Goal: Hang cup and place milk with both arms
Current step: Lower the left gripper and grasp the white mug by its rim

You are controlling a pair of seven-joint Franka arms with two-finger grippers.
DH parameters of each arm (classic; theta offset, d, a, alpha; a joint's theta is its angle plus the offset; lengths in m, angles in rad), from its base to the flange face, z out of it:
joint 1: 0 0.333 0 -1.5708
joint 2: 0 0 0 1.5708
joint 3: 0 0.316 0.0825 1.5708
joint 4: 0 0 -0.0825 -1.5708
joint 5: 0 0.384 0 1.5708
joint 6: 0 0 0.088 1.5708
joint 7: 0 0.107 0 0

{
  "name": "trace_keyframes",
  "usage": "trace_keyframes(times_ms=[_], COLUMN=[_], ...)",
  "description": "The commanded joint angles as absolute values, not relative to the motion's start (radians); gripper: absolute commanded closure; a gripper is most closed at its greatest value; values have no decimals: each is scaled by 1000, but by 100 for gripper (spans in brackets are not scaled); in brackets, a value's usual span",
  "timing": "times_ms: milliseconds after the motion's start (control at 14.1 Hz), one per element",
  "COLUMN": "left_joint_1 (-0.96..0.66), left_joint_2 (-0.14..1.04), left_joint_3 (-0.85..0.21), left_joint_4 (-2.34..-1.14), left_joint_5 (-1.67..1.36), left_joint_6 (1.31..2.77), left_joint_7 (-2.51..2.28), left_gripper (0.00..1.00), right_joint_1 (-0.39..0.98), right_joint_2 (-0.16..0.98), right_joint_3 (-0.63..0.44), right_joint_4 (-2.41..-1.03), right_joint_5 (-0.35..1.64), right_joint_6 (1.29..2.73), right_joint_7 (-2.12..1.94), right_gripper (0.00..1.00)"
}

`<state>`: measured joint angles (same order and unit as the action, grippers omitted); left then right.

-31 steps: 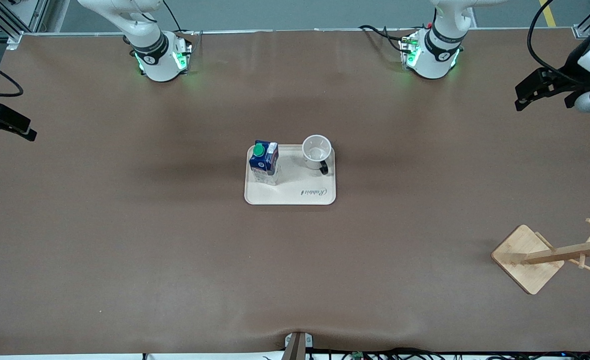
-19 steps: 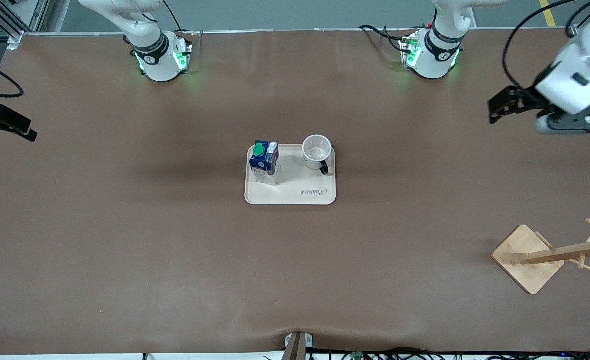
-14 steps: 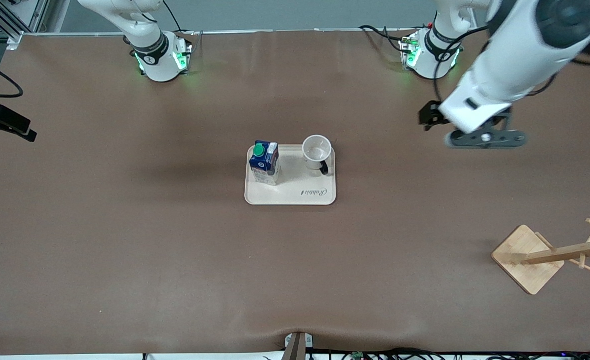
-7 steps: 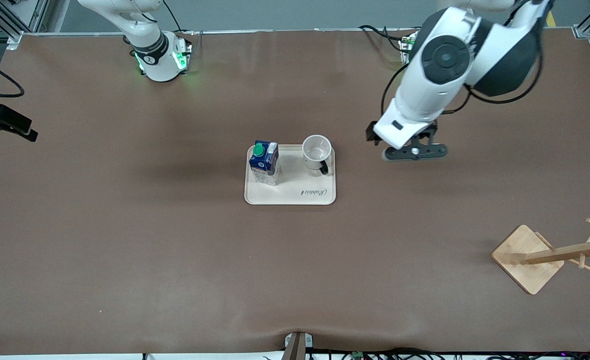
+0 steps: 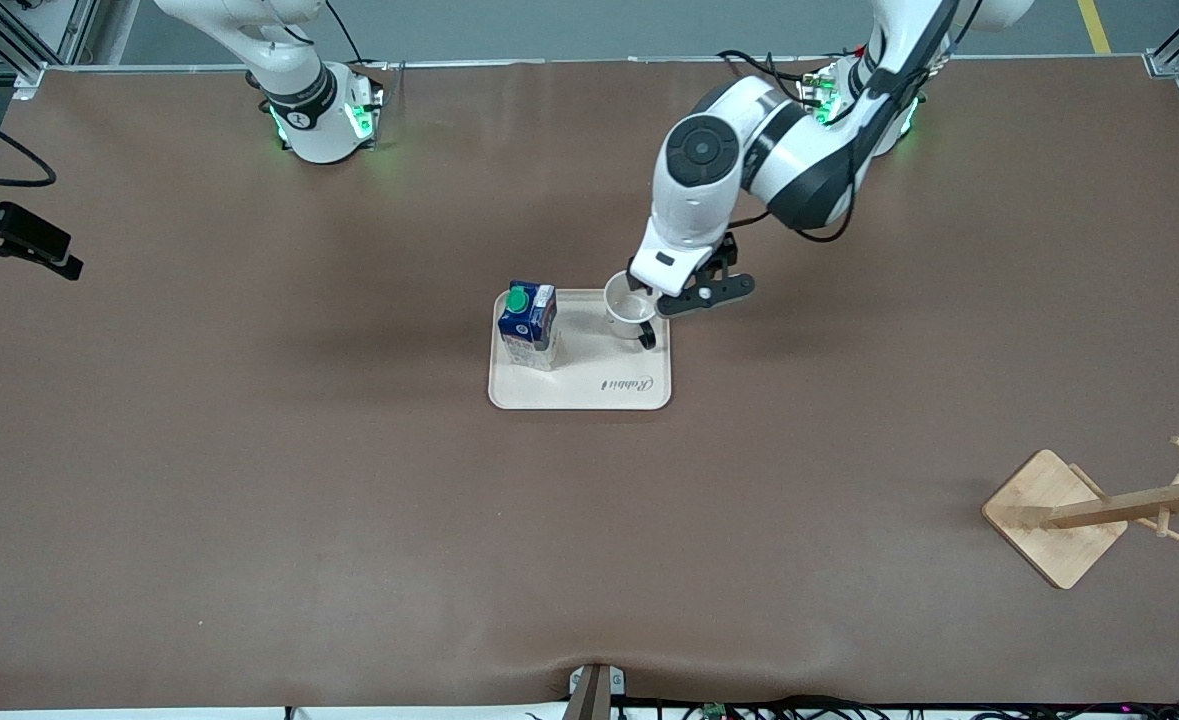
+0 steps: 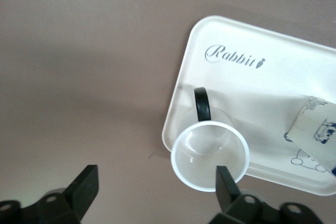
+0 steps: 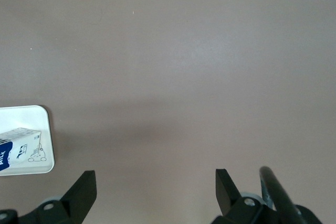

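Note:
The white cup (image 5: 632, 303) stands upright on the cream tray (image 5: 589, 390), in the corner toward the left arm's end, with its black handle (image 6: 202, 104) turned toward the front camera. The milk (image 5: 529, 324) stands on the same tray toward the right arm's end. My left gripper (image 5: 677, 292) hovers open over the tray's edge beside the cup (image 6: 210, 156); one of its fingers (image 6: 227, 182) overlaps the rim, the other is over bare table. My right gripper (image 5: 57, 260) waits open over the table's edge at the right arm's end; its wrist view catches the milk (image 7: 21, 148).
A wooden cup rack (image 5: 1089, 510) on a square base stands near the front camera at the left arm's end of the table. The brown tabletop (image 5: 349, 500) spreads around the tray.
The left arm has swung in from the left arm's end of the table and come down beside the cup. The right arm has barely moved. Cup and milk stand where they were.

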<state>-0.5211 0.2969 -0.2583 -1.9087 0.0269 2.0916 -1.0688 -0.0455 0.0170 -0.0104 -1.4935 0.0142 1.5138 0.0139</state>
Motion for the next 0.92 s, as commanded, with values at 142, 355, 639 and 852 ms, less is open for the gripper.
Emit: trace_keyframes(times_ms=[142, 355, 639, 852], left_joint_1=[-540, -557, -594, -595], left_joint_2=[295, 317, 379, 402], left_joint_3=[-255, -255, -255, -255], left_joint_4=[-2041, -2089, -2098, -2094], left_joint_5=[23, 23, 23, 23], left_joint_6=[2250, 2342, 2393, 2396], left_joint_7=[-1170, -1209, -1256, -1256], left_gripper=[24, 31, 39, 76], right_joint_1=[-48, -48, -41, -37], right_joint_2=[23, 25, 26, 28], right_joint_3=[-17, -18, -15, -12], right_joint_4=[-1454, -1454, -1454, -1453], right_joint_5=[18, 20, 21, 21], right_joint_6=[1479, 1456, 1459, 1471], right_joint_7=[17, 18, 21, 21], right_gripper=[0, 0, 0, 0])
